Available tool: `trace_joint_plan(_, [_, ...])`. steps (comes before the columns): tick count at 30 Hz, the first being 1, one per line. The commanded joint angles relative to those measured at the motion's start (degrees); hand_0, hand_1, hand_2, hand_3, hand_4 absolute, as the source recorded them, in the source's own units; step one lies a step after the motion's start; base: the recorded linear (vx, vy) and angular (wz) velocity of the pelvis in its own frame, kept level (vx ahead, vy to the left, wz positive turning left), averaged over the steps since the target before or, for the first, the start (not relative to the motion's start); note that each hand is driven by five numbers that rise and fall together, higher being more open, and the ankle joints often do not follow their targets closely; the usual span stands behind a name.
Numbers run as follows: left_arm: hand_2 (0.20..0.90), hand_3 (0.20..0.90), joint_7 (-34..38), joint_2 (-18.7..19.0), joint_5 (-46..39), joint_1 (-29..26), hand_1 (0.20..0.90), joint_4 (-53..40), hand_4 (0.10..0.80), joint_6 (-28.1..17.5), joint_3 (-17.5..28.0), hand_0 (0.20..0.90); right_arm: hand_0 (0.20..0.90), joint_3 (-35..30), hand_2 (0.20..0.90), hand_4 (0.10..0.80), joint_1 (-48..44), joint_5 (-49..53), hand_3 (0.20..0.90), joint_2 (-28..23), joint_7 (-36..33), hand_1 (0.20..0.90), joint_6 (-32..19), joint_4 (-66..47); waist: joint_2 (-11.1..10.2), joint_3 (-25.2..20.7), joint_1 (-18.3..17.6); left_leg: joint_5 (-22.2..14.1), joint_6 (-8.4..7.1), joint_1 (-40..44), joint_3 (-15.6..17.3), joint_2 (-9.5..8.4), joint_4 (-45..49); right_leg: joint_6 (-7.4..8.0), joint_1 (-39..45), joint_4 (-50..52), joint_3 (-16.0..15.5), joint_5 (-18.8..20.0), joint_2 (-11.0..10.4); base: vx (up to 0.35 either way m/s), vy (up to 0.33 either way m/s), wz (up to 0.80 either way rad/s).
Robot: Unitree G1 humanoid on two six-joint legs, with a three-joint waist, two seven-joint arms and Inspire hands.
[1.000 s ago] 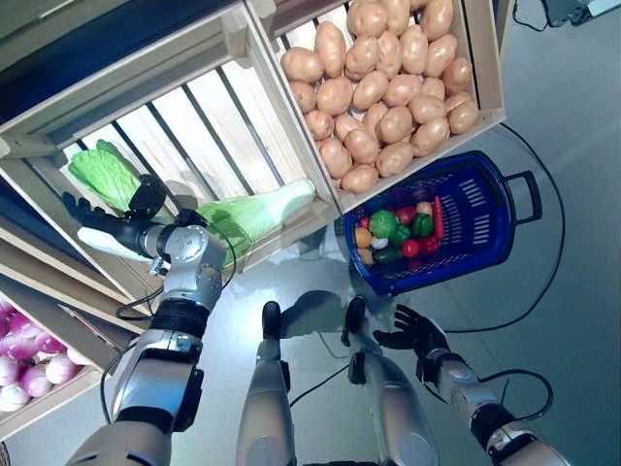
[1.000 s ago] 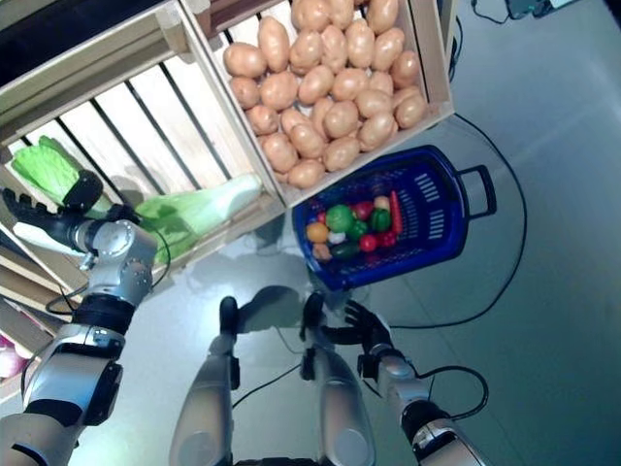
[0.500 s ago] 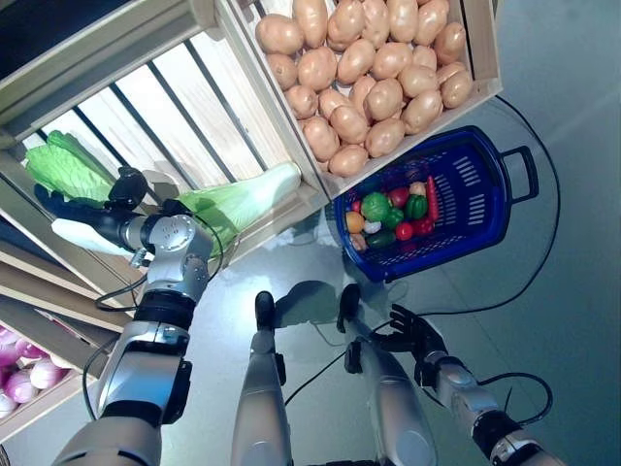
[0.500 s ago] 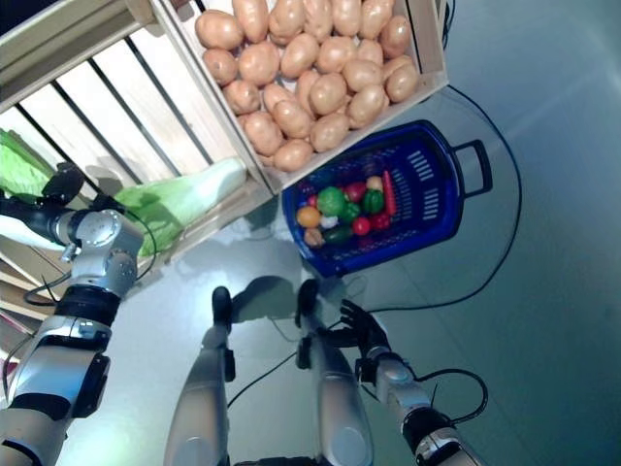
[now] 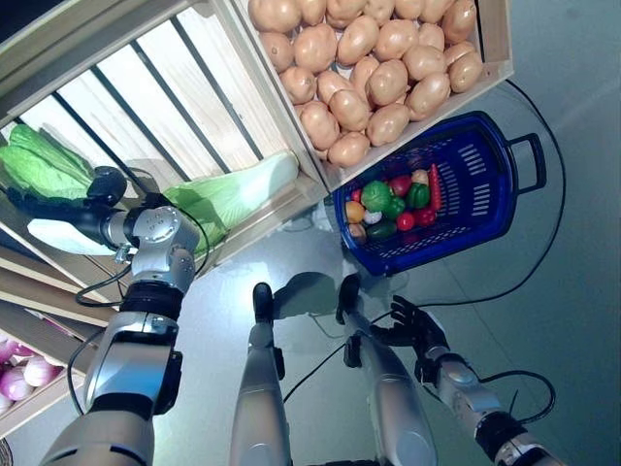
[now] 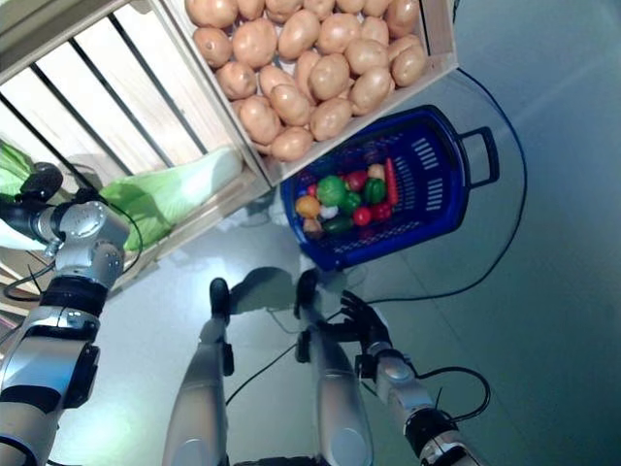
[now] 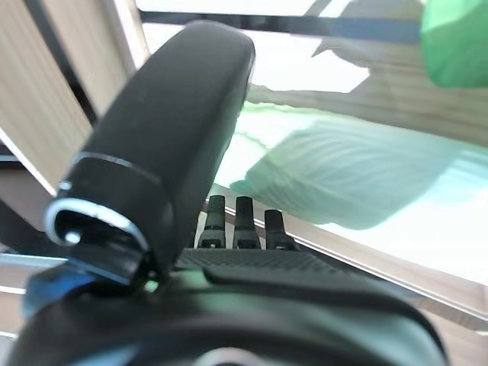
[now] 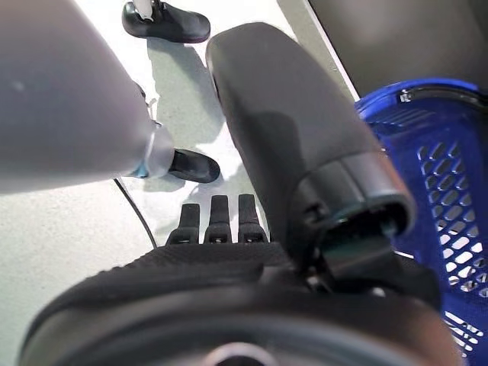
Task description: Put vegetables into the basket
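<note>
A blue basket (image 5: 500,209) stands on the floor below the crates and holds several small vegetables (image 5: 388,202). A long green cabbage (image 5: 233,194) lies at the front of a slatted wooden crate (image 5: 146,97). A second leafy cabbage (image 5: 39,167) lies at that crate's left end. My left hand (image 5: 56,207) reaches into the crate beside this second cabbage, its fingers (image 7: 236,217) straight, with a pale green leaf (image 7: 343,175) just past them; it grips nothing. My right hand (image 5: 412,328) hangs low and open, well short of the basket (image 8: 450,175).
A wooden crate full of potatoes (image 5: 378,68) sits right above the basket. Purple onions (image 5: 24,374) fill a lower crate at the far left. A black cable (image 5: 553,243) loops on the grey floor around the basket.
The whole view has shifted, so the camera moved. My left hand stays stretched out beside the left cabbage. The right hand is unchanged.
</note>
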Motion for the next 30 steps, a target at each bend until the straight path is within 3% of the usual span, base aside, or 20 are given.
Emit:
trace_joint_plan(1, [0.9, 0.9, 5.97, 8.01, 1.57, -5.34, 0.9, 1.45, 0.8, -2.44, 2.0, 0.9, 0.9, 1.45, 0.9, 0.8, 6.28, 1.63, 0.9, -3.63, -3.34, 0.9, -3.73, -4.97, -0.89, 0.08, -0.67, 3.19, 0.34, -8.69, -0.28, -0.28, 3.8, 2.59, 1.73, 1.36, -0.3, -4.28, -2.19, 0.0, 0.0, 0.0])
trace_joint_plan(9, [0.9, 0.9, 4.81, 9.12, -0.12, -6.78, 0.9, 2.58, 0.8, -1.38, 1.47, 0.9, 0.9, 1.43, 0.9, 0.8, 6.54, 1.62, 0.9, -4.11, -4.64, 0.9, -3.36, -6.71, -1.43, 0.08, -0.82, 3.35, 0.38, -9.58, -0.24, -0.32, 3.41, 2.67, 0.99, 0.66, -0.07, -3.78, -2.22, 0.0, 0.0, 0.0])
trace_joint_plan(10, [0.778, 0.778, 5.0, 9.14, -0.36, -6.95, 0.778, 2.85, 0.718, -1.51, 1.27, 0.778, 0.9, 1.53, 0.9, 0.8, 6.57, 1.67, 0.9, -4.07, -4.89, 0.9, -3.4, -7.03, -1.53, 0.08, -0.79, 3.32, 0.41, -9.68, -0.29, -0.34, 3.44, 2.7, 0.85, 0.73, 0.03, -3.75, -2.23, 0.0, 0.0, 0.0])
trace_joint_plan(11, [0.705, 0.705, 4.93, 9.17, -0.33, -6.93, 0.705, 2.88, 0.67, -1.52, 1.26, 0.705, 0.9, 1.54, 0.9, 0.8, 6.6, 1.72, 0.9, -4.06, -4.98, 0.9, -3.36, -7.19, -1.56, 0.08, -0.76, 3.26, 0.42, -9.74, -0.32, -0.35, 3.53, 2.69, 0.81, 0.81, 0.03, -3.81, -2.25, 0.0, 0.0, 0.0])
trace_joint_plan(12, [0.479, 0.479, 4.81, 9.22, 0.01, -6.88, 0.479, 3.07, 0.519, -1.46, 1.33, 0.479, 0.9, 1.63, 0.9, 0.8, 6.71, 1.92, 0.9, -4.02, -5.1, 0.9, -3.52, -7.33, -1.66, 0.08, -0.71, 3.18, 0.45, -9.88, -0.42, -0.34, 3.71, 2.7, 0.64, 1.05, 0.05, -3.86, -2.29, 0.0, 0.0, 0.0])
trace_joint_plan(14, [0.3, 0.3, 4.39, 9.45, 0.04, -6.83, 0.3, 3.24, 0.4, -1.36, 1.42, 0.3, 0.9, 1.74, 0.9, 0.8, 6.81, 1.92, 0.9, -3.93, -4.91, 0.9, -3.58, -7.33, -1.86, 0.08, -0.65, 3.07, 0.49, -9.98, -0.49, -0.34, 3.88, 2.76, 0.55, 1.13, 0.01, -3.77, -2.34, 0.0, 0.0, 0.0])
trace_joint_plan(30, [0.3, 0.3, 0.86, 10.67, -0.48, -7.35, 0.3, 4.21, 0.4, -0.48, 0.87, 0.3, 0.9, 1.76, 0.9, 0.8, 7.29, 2.17, 0.9, -4.24, -5.35, 0.9, -3.5, -8.24, -2.33, 0.08, -0.84, 2.93, 0.72, -9.33, -0.18, -0.6, 3.13, 3.05, 1.28, -0.27, 0.07, -2.99, -2.07, -0.001, 0.0, 0.0])
